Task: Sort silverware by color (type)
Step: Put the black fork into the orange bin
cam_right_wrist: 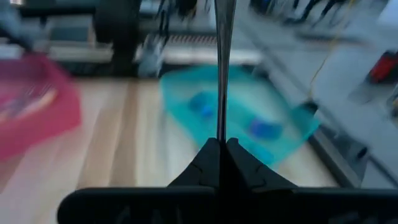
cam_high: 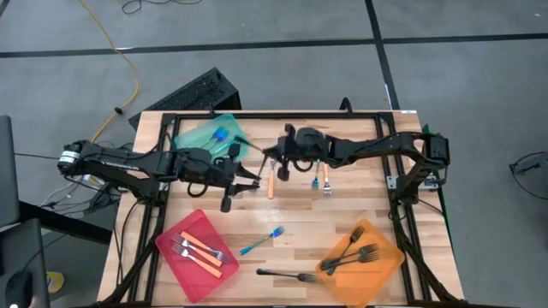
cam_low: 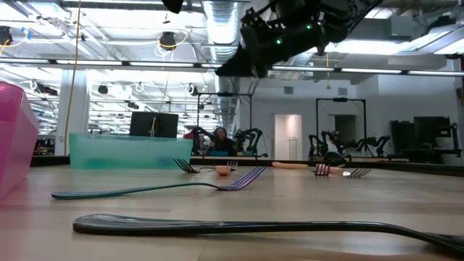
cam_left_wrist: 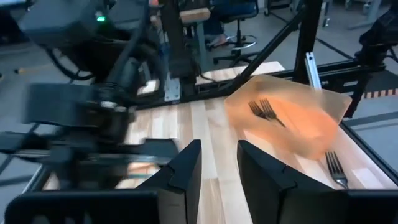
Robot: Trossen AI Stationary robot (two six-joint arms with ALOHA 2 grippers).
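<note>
My right gripper (cam_high: 276,155) hovers over the table's far middle, beside the teal tray (cam_high: 195,135), shut on a slim black fork (cam_high: 255,145). Blue-handled forks (cam_high: 221,135) lie in that tray. My left gripper (cam_high: 242,181) is open and holds nothing, just near-left of the right gripper and above the table. Loose on the wood lie an orange-handled fork (cam_high: 271,184), a blue and an orange fork (cam_high: 321,180), a blue fork (cam_high: 261,242) and a black fork (cam_high: 287,275). The red tray (cam_high: 184,257) holds orange-handled forks, and the orange tray (cam_high: 381,261) holds black ones. My right gripper pinches the black fork by one end (cam_right_wrist: 219,134) between its two fingers. The fork lies along the fingers and sticks straight out past their tips (cam_right_wrist: 222,62) over the teal tray. It is lifted clear of the table. Which end is held I cannot tell.
A dark frame (cam_high: 282,114) runs along the table's far edge and down both sides. A black box (cam_high: 184,94) sits on the floor beyond the far-left corner. Bare wood shows in the table's middle (cam_high: 300,218). The room behind holds other robot stations.
</note>
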